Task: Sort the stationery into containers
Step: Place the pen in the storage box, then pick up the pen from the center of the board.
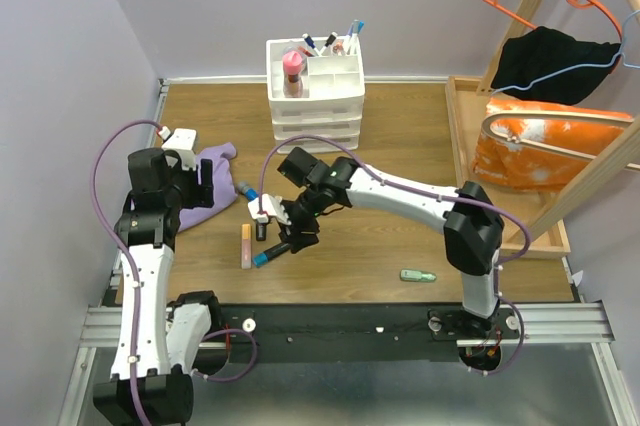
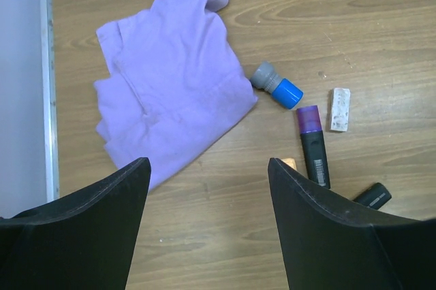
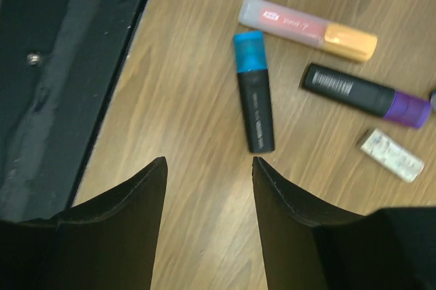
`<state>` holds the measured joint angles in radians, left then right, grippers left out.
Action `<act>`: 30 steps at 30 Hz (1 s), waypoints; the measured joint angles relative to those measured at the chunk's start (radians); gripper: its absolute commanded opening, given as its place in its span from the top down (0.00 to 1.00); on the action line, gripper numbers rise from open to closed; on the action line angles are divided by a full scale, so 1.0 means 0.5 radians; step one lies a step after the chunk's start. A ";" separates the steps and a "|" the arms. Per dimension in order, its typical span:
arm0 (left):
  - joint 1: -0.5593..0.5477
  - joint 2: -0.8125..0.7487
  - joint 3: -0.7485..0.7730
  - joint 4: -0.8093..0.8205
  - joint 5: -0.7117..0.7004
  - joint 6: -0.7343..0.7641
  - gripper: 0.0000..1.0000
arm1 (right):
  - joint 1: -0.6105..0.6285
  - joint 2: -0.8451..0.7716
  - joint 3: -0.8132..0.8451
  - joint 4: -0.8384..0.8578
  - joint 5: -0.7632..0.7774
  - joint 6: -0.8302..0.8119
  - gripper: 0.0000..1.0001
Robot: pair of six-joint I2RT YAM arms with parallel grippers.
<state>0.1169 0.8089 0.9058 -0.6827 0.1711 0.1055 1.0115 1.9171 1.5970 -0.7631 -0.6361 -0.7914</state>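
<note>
The white drawer organiser (image 1: 315,96) stands at the back centre with several pens (image 1: 330,43) upright in its top compartments. Loose on the table lie a black highlighter with a blue cap (image 3: 254,99), a pink marker with an orange cap (image 3: 306,28), a black highlighter with a purple cap (image 3: 364,94) and a small white eraser (image 3: 395,155). My right gripper (image 3: 208,164) is open and empty, hovering just short of the blue-capped highlighter (image 1: 270,254). My left gripper (image 2: 208,167) is open and empty over the purple cloth beside the purple-capped highlighter (image 2: 313,143) and a grey and blue stub (image 2: 276,86).
A purple cloth (image 2: 170,92) lies at the left, under my left gripper (image 1: 203,178). A small green item (image 1: 417,275) lies near the front right. A wooden tray-frame (image 1: 505,196) with an orange bag (image 1: 550,151) and hangers stands at the right. A black rail (image 3: 61,79) runs along the near edge.
</note>
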 measured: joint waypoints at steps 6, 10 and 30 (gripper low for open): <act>0.062 -0.037 0.005 -0.018 -0.002 -0.099 0.20 | 0.078 0.243 0.182 -0.012 0.072 -0.066 0.39; 0.080 -0.058 0.006 -0.032 -0.003 -0.111 0.20 | 0.108 0.392 0.261 -0.020 0.112 -0.082 0.39; 0.160 -0.066 0.007 -0.056 0.087 -0.184 0.20 | 0.164 0.683 0.343 0.282 0.346 0.062 0.98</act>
<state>0.1970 0.7757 0.9092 -0.7105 0.2146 0.0135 1.0935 2.2585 1.7687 -0.6224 -0.4633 -0.7605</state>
